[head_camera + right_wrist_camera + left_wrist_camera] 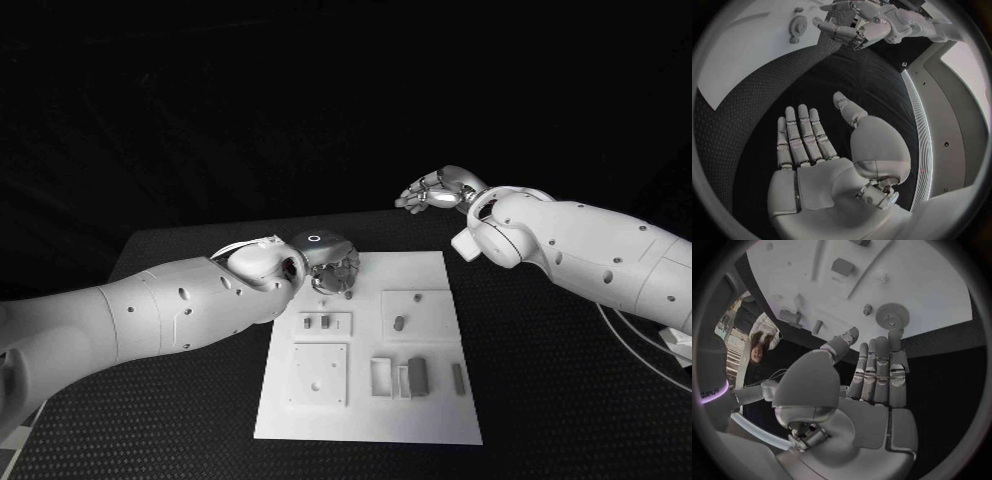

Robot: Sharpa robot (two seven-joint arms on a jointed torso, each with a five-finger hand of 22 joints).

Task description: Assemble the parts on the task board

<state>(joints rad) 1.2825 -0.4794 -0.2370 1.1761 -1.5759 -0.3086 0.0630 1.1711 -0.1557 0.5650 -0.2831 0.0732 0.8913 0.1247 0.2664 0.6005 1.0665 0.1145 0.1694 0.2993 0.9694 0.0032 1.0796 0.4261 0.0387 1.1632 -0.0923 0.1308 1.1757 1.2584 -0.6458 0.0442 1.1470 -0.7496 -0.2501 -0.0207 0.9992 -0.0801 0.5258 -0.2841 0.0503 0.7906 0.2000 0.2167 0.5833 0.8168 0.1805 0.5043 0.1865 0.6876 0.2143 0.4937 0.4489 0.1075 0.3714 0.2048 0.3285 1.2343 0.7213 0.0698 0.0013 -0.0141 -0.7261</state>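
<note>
The white task board (433,410) lies in the middle of the table. Small grey parts sit on it: a pair (315,322) in a left recess, two on the panel beside it, a taller block (417,375) and a thin bar (459,376) nearer me. My left hand (329,268) hovers over the board's far left corner, fingers curled and holding nothing. In the left wrist view that hand (873,385) reaches toward a toothed gear (892,316) and a small peg (867,309) on the board. My right hand (440,190) is raised beyond the board's far edge, its palm (817,150) flat and bare.
Black textured table (562,400) surrounds the board on all sides. A square plate (319,374) and an open frame (381,377) lie on the board's near half. A cable (635,345) runs along the right arm.
</note>
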